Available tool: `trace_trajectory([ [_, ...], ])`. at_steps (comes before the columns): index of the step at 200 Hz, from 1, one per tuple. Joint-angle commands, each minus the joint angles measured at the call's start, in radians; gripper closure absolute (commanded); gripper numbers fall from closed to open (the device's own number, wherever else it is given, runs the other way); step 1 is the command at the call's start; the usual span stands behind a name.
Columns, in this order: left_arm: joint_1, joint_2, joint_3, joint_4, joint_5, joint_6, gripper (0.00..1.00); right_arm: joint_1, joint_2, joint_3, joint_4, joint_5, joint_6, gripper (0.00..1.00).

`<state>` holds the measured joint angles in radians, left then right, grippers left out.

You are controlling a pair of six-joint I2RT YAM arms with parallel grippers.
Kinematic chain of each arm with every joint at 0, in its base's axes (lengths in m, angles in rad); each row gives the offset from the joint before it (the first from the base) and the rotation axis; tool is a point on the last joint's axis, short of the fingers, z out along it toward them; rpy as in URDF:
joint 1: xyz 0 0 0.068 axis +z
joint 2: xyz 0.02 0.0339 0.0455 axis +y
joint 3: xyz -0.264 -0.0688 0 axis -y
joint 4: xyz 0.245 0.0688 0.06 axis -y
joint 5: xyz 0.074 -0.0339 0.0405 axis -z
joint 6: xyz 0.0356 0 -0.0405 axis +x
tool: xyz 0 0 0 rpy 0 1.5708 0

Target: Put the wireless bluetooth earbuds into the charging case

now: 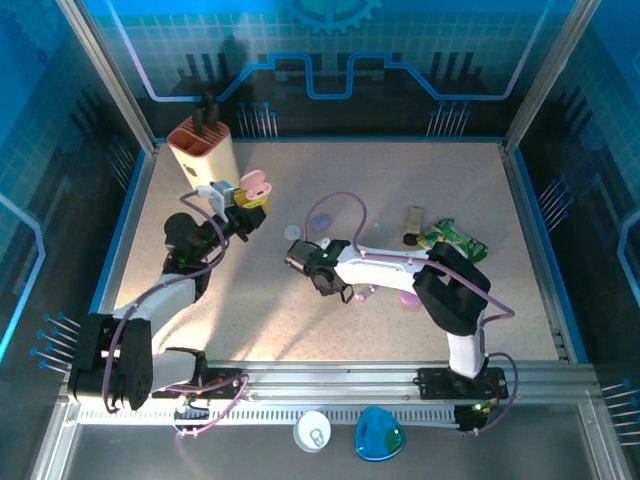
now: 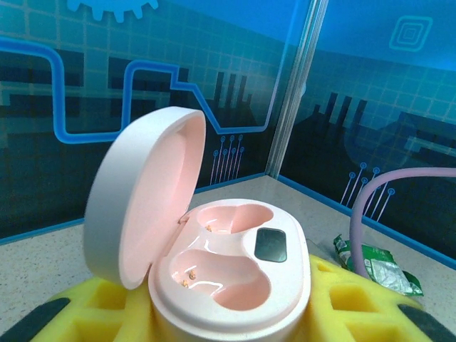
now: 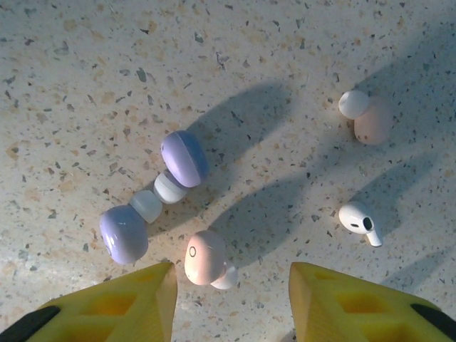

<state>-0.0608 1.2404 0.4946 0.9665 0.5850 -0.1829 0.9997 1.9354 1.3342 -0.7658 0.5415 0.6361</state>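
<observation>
At the left we see the left gripper (image 1: 247, 200) clamped on the pink charging case (image 2: 228, 271), its lid swung open. Farther right, the right gripper (image 3: 231, 271) hangs over the speckled table (image 3: 285, 43) with its yellow fingers (image 3: 342, 299) apart. A pink earbud (image 3: 205, 256) lies on the table between them. Two lavender earbuds (image 3: 184, 157) sit tip to tip just to its left, with a white earbud (image 3: 358, 219) and a pale pink earbud (image 3: 369, 120) to its right.

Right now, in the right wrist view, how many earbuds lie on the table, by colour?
Lavender earbuds: 2
Pink earbuds: 2
White earbud: 1
Total: 5
</observation>
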Motion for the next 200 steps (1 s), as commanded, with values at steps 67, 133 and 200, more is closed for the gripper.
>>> trace_trajectory([
  [67, 0.024, 0.025, 0.037, 0.028, 0.056, -0.022, 0.65, 0.034, 0.129, 0.136, -0.132, 0.081, 0.007, 0.61],
  [133, 0.027, 0.016, 0.029, 0.023, 0.055, -0.013, 0.64, 0.034, 0.18, 0.159, -0.135, 0.064, -0.024, 0.6],
  [200, 0.03, 0.026, 0.03, 0.029, 0.059, -0.009, 0.64, 0.034, 0.12, 0.109, -0.135, 0.072, -0.001, 0.62],
])
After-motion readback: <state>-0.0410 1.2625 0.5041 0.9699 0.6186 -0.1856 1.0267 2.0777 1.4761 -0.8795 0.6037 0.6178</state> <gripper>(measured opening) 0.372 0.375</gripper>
